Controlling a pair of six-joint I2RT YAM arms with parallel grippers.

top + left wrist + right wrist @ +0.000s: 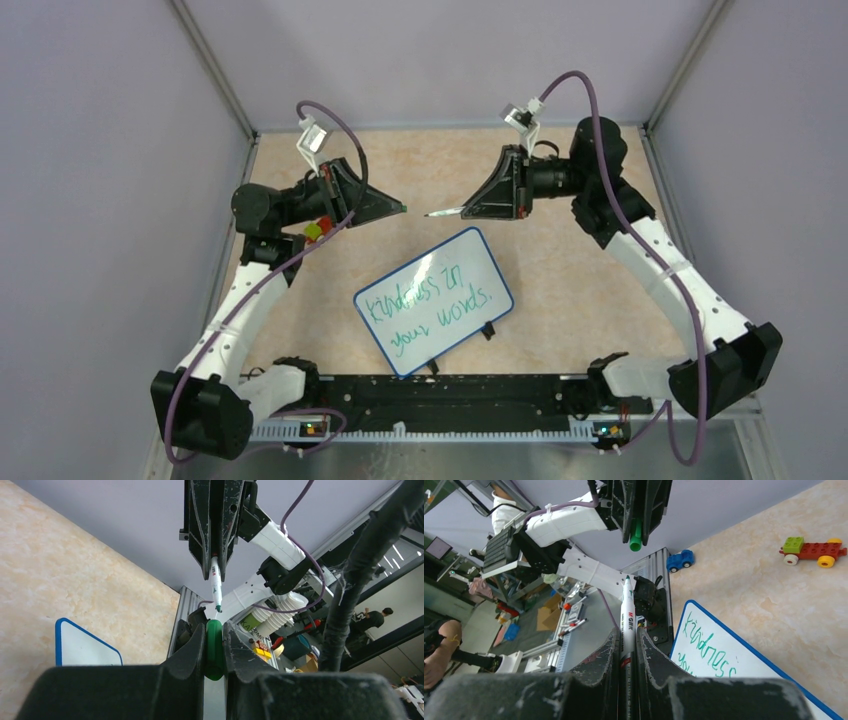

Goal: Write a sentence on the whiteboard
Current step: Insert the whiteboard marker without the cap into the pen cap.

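The whiteboard [463, 252] lies tilted on the table between the arms. The sentence [428, 304] is in green script on two lines, "kindness in your words." My left gripper [392, 208] is shut on the green marker cap [215, 652], held in the air above the table. My right gripper [472, 210] is shut on the white marker pen [627, 612]. The pen's bare green tip [432, 214] points at the cap, a short gap apart. The right wrist view shows part of the board [744, 680] and the writing [706, 647].
A red and green toy brick car [811, 551] and a small blue toy car [680, 560] sit on the table by the left arm. Grey walls enclose three sides. The arm bases and a black rail [440, 395] line the near edge.
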